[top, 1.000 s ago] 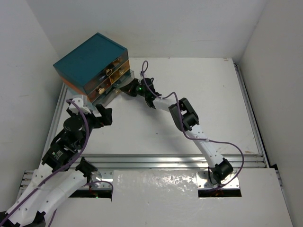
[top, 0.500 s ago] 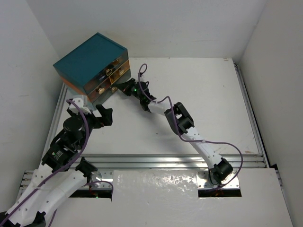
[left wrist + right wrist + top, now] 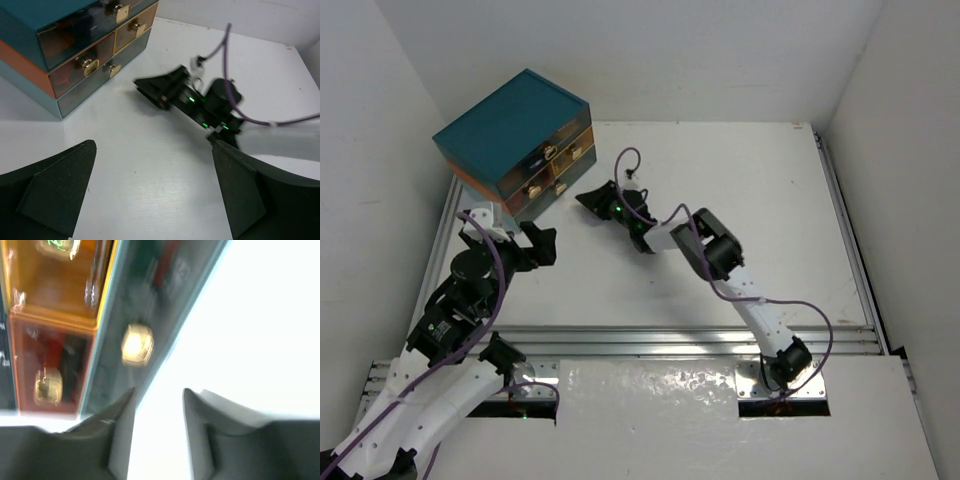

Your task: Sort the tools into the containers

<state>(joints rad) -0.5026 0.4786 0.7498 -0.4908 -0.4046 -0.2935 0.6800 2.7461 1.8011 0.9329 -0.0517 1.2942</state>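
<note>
The teal-topped cabinet (image 3: 515,130) stands at the table's far left corner, and all its drawers (image 3: 556,170) sit flush. No tools lie loose in view; only blurred red and dark shapes (image 3: 67,354) show through a translucent front. My right gripper (image 3: 588,197) hovers a short way off the cabinet's front, open with nothing between its fingers. In the right wrist view its fingertips (image 3: 159,392) point at the bottom teal drawer's tan knob (image 3: 136,344). My left gripper (image 3: 152,145) is wide open over bare table, facing the right gripper (image 3: 160,90) and the cabinet (image 3: 60,60).
White walls close in the table on three sides. A metal rail (image 3: 680,340) runs along the near edge. The right arm's purple cable (image 3: 720,290) loops over the tabletop.
The right gripper pushed the bottom drawer flush with the cabinet, then drew back from it, and its jaws parted. The left arm has not moved.
</note>
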